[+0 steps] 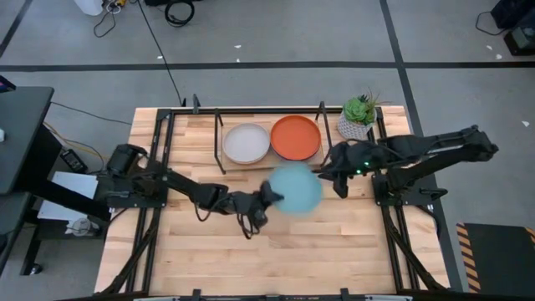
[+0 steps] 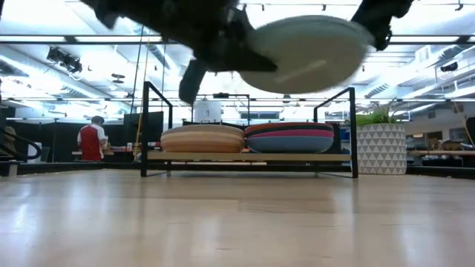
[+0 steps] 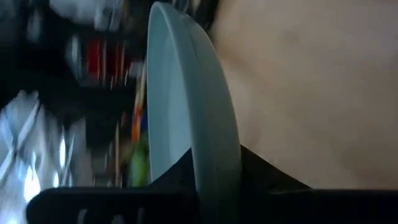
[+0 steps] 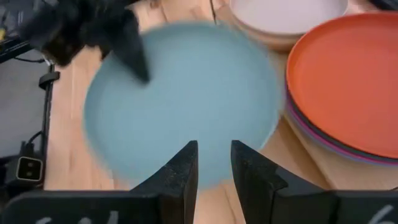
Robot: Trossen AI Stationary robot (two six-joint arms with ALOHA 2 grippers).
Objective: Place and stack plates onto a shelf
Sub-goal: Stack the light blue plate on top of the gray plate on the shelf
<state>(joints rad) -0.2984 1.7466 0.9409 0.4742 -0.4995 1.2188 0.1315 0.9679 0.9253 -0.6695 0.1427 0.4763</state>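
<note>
The left claw [image 1: 269,195] pinches the light teal plate [image 1: 296,188] by one rim, aloft near the shelf [image 1: 221,142]; it could tilt and slip. The right claw [image 1: 328,167] hovers open beside it, risking a bump.

Both arms are dark, jointed links with black wedge-shaped claw fingers [image 4: 180,174], apparently matte.

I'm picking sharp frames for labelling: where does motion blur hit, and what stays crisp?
High view: the light teal plate is smeared, while the shelf stacks are crisp. Right wrist view: the plate's rim is soft and the left gripper streaks. Low view: arms blurred, shelf sharp. Left wrist view: background smeared.
</note>
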